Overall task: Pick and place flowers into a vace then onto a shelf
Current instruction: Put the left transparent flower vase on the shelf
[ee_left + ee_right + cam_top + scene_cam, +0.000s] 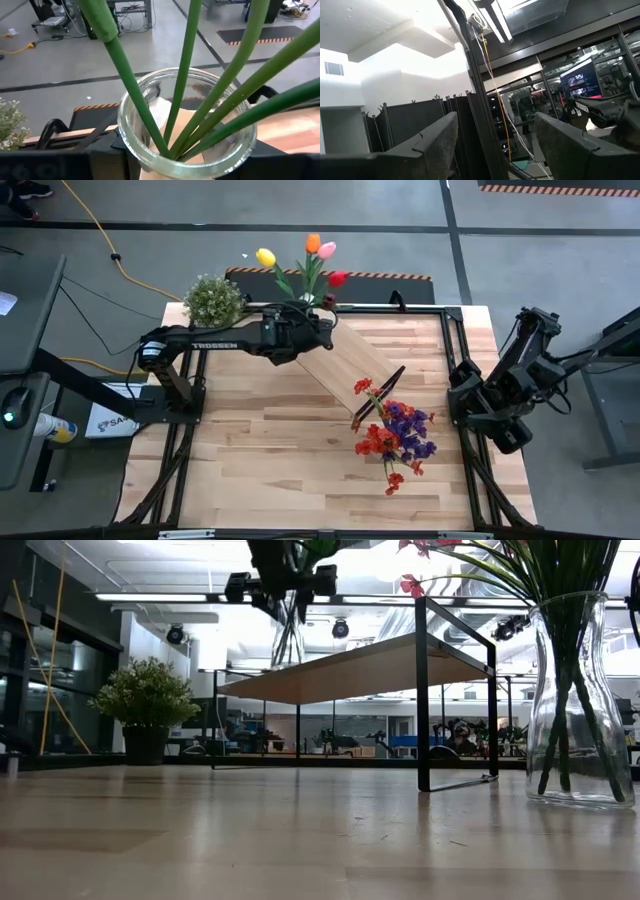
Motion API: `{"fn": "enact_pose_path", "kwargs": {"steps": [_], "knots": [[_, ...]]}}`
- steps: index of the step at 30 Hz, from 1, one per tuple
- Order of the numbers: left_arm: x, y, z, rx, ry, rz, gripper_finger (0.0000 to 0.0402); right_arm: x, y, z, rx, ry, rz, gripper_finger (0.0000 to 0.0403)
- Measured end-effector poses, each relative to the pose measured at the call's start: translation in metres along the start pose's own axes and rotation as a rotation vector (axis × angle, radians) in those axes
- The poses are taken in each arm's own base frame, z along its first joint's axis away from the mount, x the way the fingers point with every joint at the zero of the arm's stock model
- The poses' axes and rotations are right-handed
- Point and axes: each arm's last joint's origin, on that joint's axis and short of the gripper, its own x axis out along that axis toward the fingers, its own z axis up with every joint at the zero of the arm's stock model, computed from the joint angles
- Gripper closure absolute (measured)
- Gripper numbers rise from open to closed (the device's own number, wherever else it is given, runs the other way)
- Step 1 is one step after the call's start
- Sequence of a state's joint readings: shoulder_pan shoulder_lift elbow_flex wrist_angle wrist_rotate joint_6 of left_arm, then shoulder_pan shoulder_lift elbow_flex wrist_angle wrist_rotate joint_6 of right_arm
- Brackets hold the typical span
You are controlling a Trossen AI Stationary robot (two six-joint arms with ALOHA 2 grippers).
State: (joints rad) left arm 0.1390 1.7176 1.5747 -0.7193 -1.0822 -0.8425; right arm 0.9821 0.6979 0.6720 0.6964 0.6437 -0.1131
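I have the left pincer [322, 328] clamped around a glass vase [187, 125] of tulips [305, 260], held at the twelve o'clock end of the shelf [345, 358]; in the low view the vase base is down at the board's top.

My worry from here is the set-down. The shelf board sits on a thin frame and runs diagonally, so if I release off-centre the base could catch the edge and tip. The long stems make the load top-heavy, and a quick release could let it rock toward the potted plant [213, 300] at ten o'clock.

The stems rise straight out of the vase mouth, right in front of the pincer's wrist camera.

A second vase [582, 700] with red and purple sprays [395, 435] stands on the worktop [270, 460] at four o'clock. The right pincer [495, 145] waits at three o'clock, off the edge, jaws apart and empty.
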Motion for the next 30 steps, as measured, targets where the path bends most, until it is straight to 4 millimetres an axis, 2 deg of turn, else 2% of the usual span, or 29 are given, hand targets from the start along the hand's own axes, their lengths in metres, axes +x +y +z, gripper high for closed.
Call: {"fn": "enact_pose_path", "kwargs": {"steps": [9,19,30], "knots": [[0.017,0.008,-0.016,-0.03,0.019,0.048,0.0195,0.0,0.0,0.0,0.0,0.0,0.0,0.0149],[0.019,0.008,-0.023,-0.044,0.019,0.044,0.019,0.0,0.0,0.0,0.0,0.001,-0.005,0.0149],[0.02,0.009,-0.026,-0.023,0.025,0.053,0.0124,0.0,0.0,0.0,0.001,0.001,-0.007,0.0149]]}}
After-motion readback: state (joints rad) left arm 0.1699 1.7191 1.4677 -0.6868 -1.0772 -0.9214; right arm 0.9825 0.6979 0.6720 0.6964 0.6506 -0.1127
